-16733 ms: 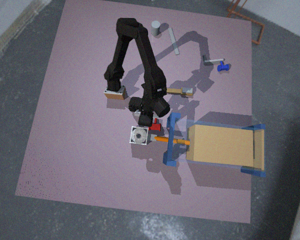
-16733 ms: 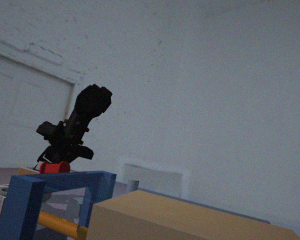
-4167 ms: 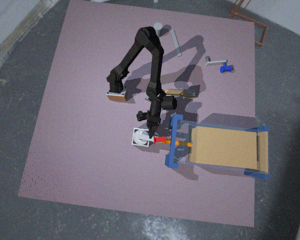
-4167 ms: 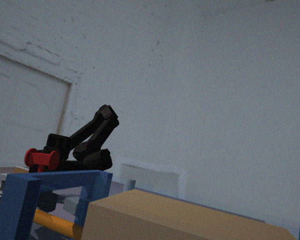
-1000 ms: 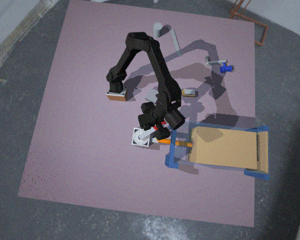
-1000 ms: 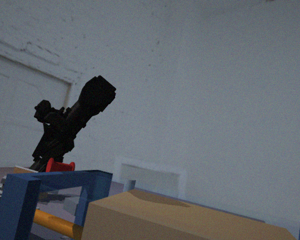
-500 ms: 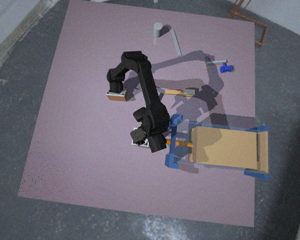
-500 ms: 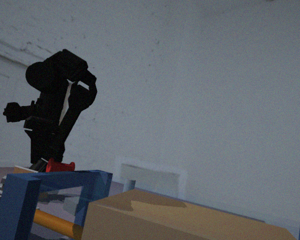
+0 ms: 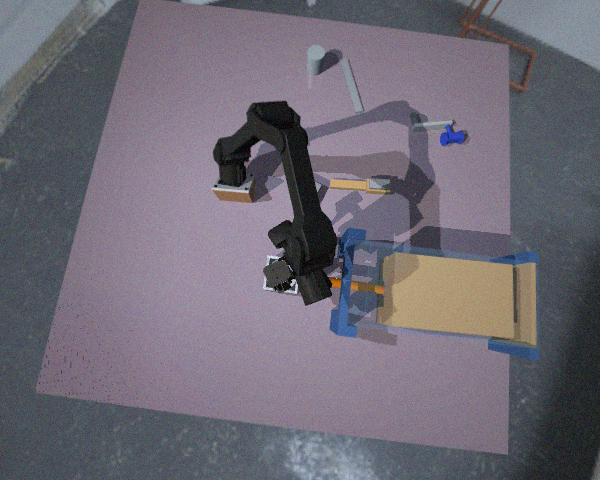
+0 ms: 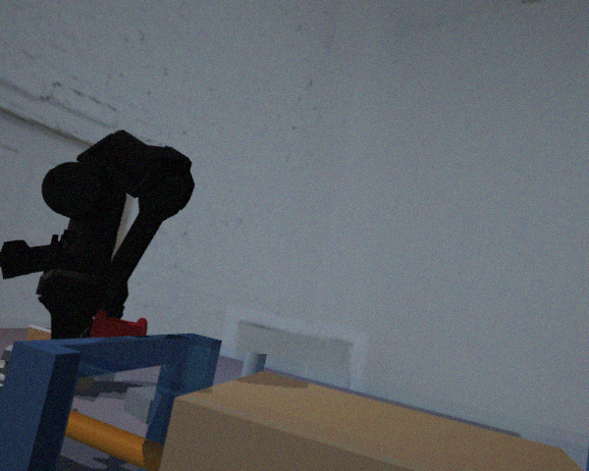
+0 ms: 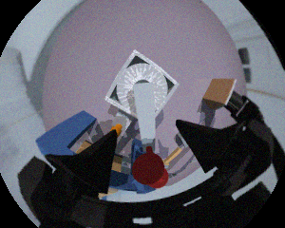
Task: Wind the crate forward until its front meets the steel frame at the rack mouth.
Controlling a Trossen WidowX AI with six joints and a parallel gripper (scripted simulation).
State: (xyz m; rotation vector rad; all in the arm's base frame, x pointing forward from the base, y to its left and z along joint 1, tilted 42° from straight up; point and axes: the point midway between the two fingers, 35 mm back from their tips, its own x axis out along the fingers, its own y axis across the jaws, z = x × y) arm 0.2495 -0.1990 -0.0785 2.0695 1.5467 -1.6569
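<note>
While its two dark fingers stand spread wide with nothing between them, the end effector (image 11: pixel 145 152) hangs pointed down at the desk (image 9: pixel 186 361), directly over the red knob (image 11: pixel 149 167) of the winch handle (image 11: pixel 144 114). In the wrist view that knob sits in the gap between the fingers, a little nearer the camera than their tips, and the handle's pale arm runs straight away from it to the round drum of the winch (image 11: pixel 142 83) on its square white base. So the handle's long axis lies along the line from the knob to the winch hub, and the gap between the fingers lies across that line. The coming grasp, as I judge it, turns on dropping straight down so the fingers bracket the knob.

Outward from there, the orange strap (image 9: pixel 357 285) leaves the winch side and passes through the blue steel frame (image 9: pixel 348 242) at the mouth of the rack to the tan crate (image 9: pixel 445 294). From above, the crate sits flat under the clear panels, its front set back from the frame with strap showing between them, so winding appears not yet done.

Farther off on the desk lie a blue-handled tool (image 9: pixel 451 136), a grey bar (image 9: pixel 352 85), a grey cylinder (image 9: pixel 316 59) and an orange-handled tool (image 9: pixel 357 184), all well apart from the winch.
</note>
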